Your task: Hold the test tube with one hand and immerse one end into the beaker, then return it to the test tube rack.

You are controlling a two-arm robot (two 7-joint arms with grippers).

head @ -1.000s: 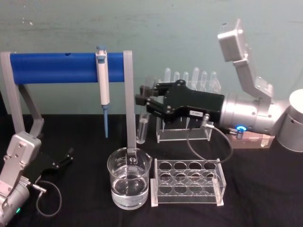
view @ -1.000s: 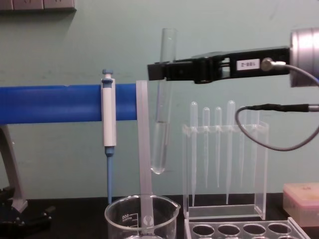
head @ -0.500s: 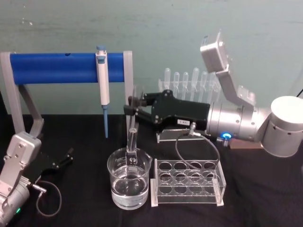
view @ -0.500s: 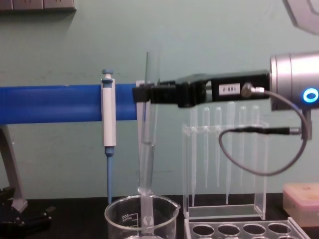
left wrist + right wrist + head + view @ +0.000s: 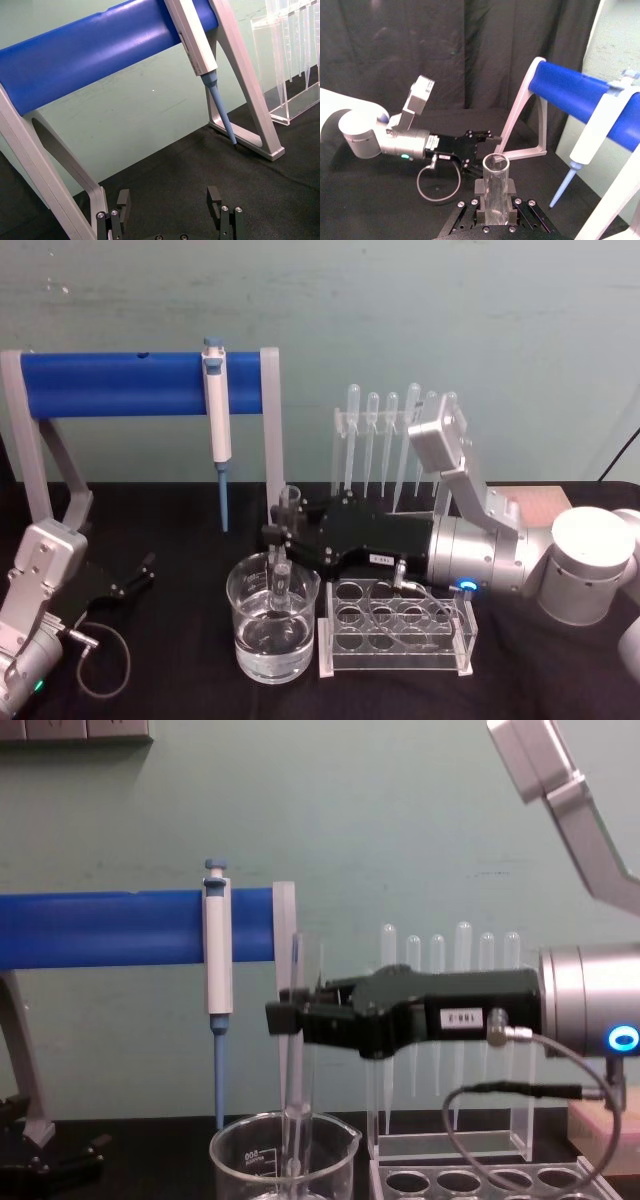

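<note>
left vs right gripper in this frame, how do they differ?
Grip: the right gripper is shut on the test tube; the left gripper is open and holds nothing.
Place: the right gripper is raised over the beaker, with the tube's lower end inside it; the left gripper lies low on the table by the blue stand.
Shared: both are black, on silver wrists.

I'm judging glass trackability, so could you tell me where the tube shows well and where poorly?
Right wrist view: the tube, in the right gripper, stands out against the dark curtain. Chest view: it fades into the pale wall and white post. Head view: its lower end is muddled by highlights on the beaker. Left gripper: open, parked far left.
</note>
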